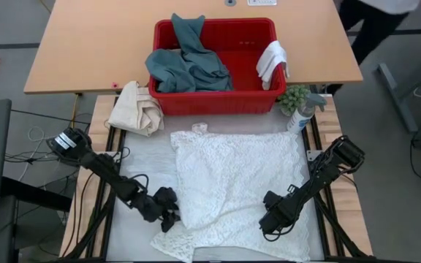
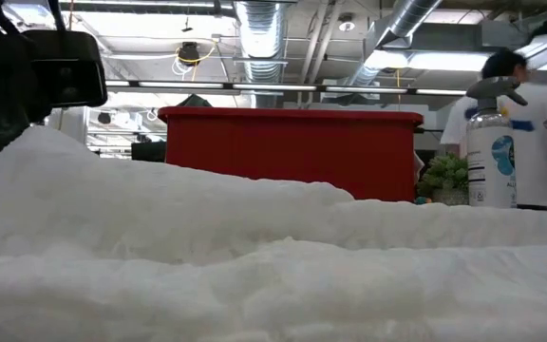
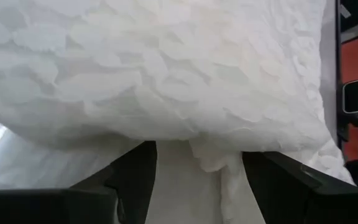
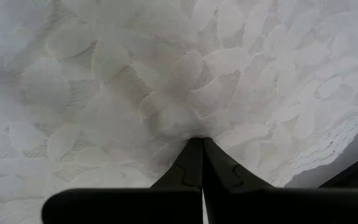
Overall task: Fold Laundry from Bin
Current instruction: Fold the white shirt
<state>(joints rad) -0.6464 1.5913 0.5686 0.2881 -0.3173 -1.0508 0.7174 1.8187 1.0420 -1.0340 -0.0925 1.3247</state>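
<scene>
Right claw (image 1: pixel 270 219): fingers together, tips pinching a small pucker of the white textured towel (image 1: pixel 236 186) near its right front part; probably a hold to keep that side from sliding, or a grip for lifting a fold.
Left claw (image 1: pixel 169 210): fingers apart, set low at the towel's left front edge, a hanging flap of cloth between them but not clamped; reads as a release or an approach, cannot say which.
Towel: spread over the work area in front of the bin, rumpled, front left corner bunched; likely being flattened before folding.
Bin (image 1: pixel 214 102): red, at the back of the work area. Teal-green garment (image 1: pixel 188 62) heaped in its left half and draped over the rim; small white cloth (image 1: pixel 272 62) hanging over the right wall. Both wait their turn.
Aside: cream canvas bundle (image 1: pixel 139 108) left of the bin; spray bottle (image 1: pixel 304 113) and small green plant (image 1: pixel 294 96) to its right.
Surface: pale mat on the counter (image 1: pixel 130 234), a wooden table (image 1: pixel 86 51) behind.
Room: open ceiling with ducts — a person (image 2: pixel 525 123) stands far right.
</scene>
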